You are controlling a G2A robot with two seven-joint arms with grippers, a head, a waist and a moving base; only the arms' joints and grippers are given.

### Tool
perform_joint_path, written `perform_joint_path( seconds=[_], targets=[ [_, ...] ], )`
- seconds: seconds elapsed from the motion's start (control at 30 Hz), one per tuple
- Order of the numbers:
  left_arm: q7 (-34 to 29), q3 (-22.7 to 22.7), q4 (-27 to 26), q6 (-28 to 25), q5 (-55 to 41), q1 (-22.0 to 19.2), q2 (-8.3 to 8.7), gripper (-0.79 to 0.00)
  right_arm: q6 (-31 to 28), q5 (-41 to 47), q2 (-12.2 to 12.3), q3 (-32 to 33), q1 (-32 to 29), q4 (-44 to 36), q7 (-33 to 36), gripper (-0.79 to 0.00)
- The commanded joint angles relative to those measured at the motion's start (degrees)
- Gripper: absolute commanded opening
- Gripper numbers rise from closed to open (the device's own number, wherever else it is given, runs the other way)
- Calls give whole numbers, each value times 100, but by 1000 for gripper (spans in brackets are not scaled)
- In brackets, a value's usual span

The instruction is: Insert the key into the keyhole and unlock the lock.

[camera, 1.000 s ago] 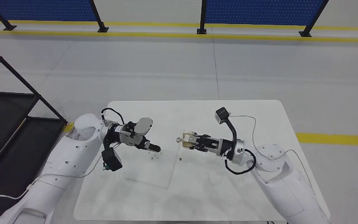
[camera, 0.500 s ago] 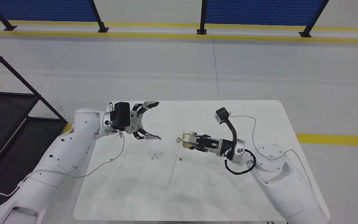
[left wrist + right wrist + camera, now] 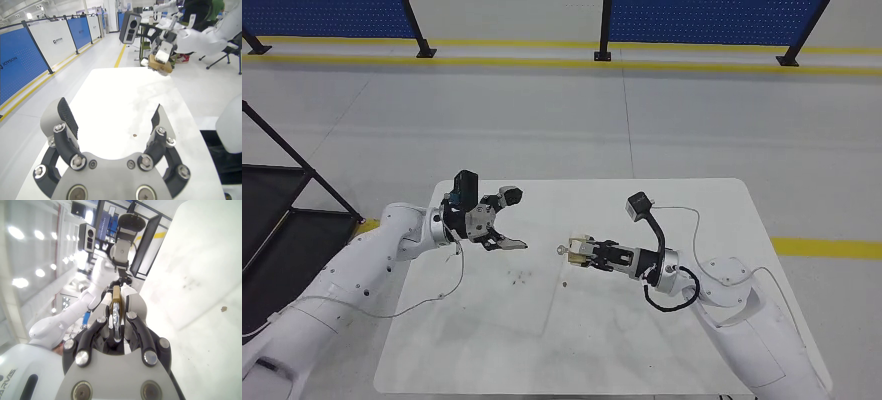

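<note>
Grey workshop floor (image 3: pixel 542 120) spreads round the scene, crossed by a yellow line (image 3: pixel 542 62) that runs along the foot of blue fence panels (image 3: pixel 712 20) at the far side. On it stands a white table (image 3: pixel 722 210), and to the robot's left of that a black rack (image 3: pixel 272 210). Over the table's left half the left claw (image 3: pixel 510 218) hangs with its jaws spread wide and nothing between them; the left wrist view shows the same claw (image 3: pixel 110 106) with its ribbed black pads (image 3: pixel 67 113) far apart and bare tabletop below. It points across the table toward the other arm and is well apart from it. Near the middle of the table, and above its surface, the right claw (image 3: pixel 580 251) is clamped on a brass lock (image 3: pixel 573 250). In the right wrist view the lock (image 3: pixel 115 294) sits edge-on between the two white fingers (image 3: pixel 132 302), its silver shackle turned back toward the wrist. From the left wrist the lock (image 3: pixel 159 64) shows as a small brass block pinched between those fingers, clear of the table. A small silver key sticks out of the lock's end that faces the left arm. On the tabletop below the lock lies a small brown speck (image 3: pixel 134 135).
</note>
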Motion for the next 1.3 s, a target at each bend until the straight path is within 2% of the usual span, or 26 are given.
perform_joint_path(
  seconds=[0.0,0.17,0.3,0.4,0.53,0.63,0.77,0.9,1.0,1.07,1.27],
  targets=[
    [-4,0,0,0,371,0,0,0,0,0,0,0,0,0,0,-785],
    [30,32,-8,0,202,68,-11,0,0,0,0,0,0,0,0,-785],
    [-576,414,-94,0,-1784,156,-4,0,0,0,0,0,0,0,0,-785],
    [-1908,784,-181,0,-3816,3,81,0,0,0,0,0,0,0,0,-785],
    [-4079,1091,-189,6,-6627,-356,202,0,0,0,0,0,0,0,0,-785],
    [-5578,1194,-243,474,-8219,-599,281,0,0,0,0,0,0,0,0,-785],
    [-7222,1193,-245,1285,-9717,-747,352,0,0,0,0,0,0,0,0,-785],
    [-8425,1143,-180,2131,-10444,-836,373,0,0,0,0,0,0,0,0,-785],
    [-8861,1149,-197,2530,-10789,-802,338,0,0,0,0,0,0,0,0,-785],
    [-9002,1142,-200,2669,-11152,-737,297,0,0,0,0,0,0,0,0,-785],
    [-9002,1142,-200,2669,-11152,-737,297,0,0,0,0,0,0,0,0,-785]
  ],
)
